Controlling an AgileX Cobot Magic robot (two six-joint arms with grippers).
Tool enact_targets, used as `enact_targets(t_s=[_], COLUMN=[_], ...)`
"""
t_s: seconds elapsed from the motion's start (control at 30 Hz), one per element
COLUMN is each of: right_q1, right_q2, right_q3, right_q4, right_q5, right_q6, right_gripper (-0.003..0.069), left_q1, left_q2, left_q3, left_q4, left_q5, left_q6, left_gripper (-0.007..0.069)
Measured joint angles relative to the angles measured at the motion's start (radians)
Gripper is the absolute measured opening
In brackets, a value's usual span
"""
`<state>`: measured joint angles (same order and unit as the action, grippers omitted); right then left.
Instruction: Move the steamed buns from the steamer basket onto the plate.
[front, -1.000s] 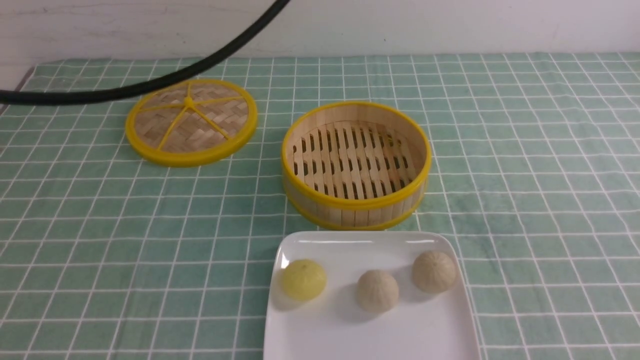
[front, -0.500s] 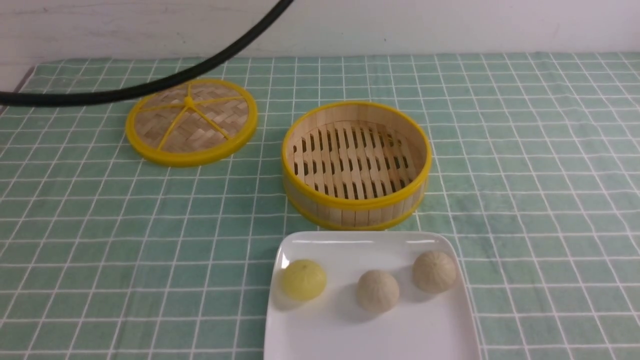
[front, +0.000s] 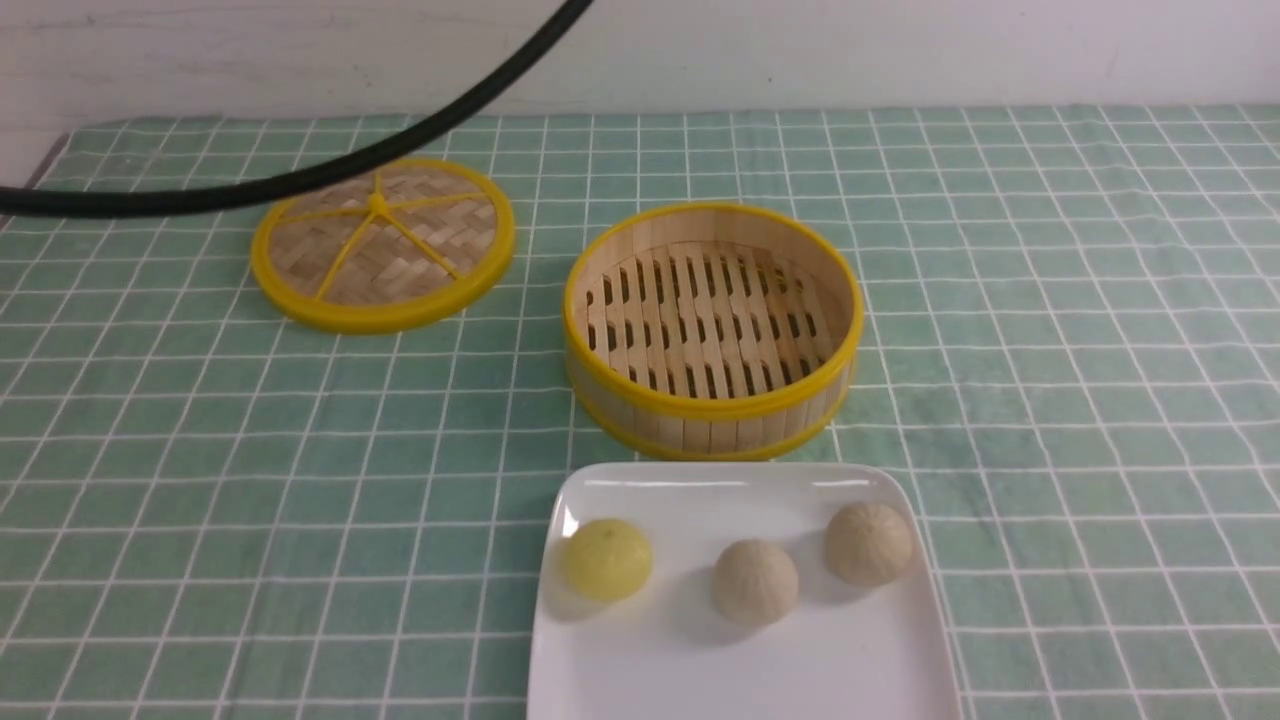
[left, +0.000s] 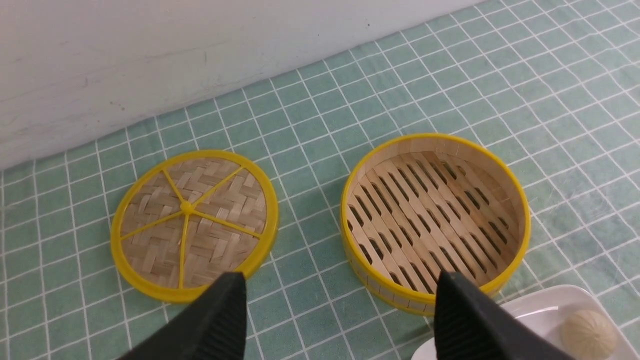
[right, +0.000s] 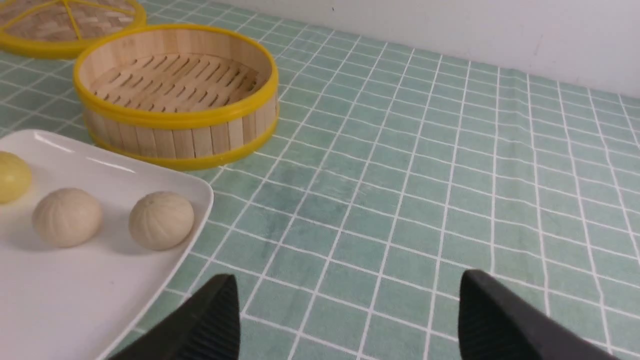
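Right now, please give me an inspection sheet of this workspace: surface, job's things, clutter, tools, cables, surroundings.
Surface: green checked tablecloth, flat.
Job's things: steamer basket empty; plate holds all three: yellow steamed bun, middle cream steamed bun, right cream steamed bun.
Clutter: woven lid lying flat, left of the basket, apart from it.
Tools: left tool open, empty; right tool open, empty.
Cables: black cable crosses the far left, passing before the lid's far edge in the front view.
Surroundings: white wall behind the table.
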<state>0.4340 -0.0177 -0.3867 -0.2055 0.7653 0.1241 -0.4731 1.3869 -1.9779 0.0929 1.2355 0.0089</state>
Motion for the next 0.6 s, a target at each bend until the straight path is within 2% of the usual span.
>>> enact_targets(t_s=[0.23,0.6], right_q1=[0.0,0.0], right_q2=[0.0,0.0], right_q3=[0.158,0.208], right_q4=[-0.01,-0.062], right_q5=[-0.247,-0.287], right_q6=[0.03,0.032], right_gripper=[0.0568,0.0568], left_q1=[0.0,0.0], left_q2=[0.017,0.022], left_q3=[0.0,0.0], left_q4=[0.002,0.007], left_q5=[0.0,0.0], left_q6=[0.001,0.003], left_gripper=[0.0504,0.0504])
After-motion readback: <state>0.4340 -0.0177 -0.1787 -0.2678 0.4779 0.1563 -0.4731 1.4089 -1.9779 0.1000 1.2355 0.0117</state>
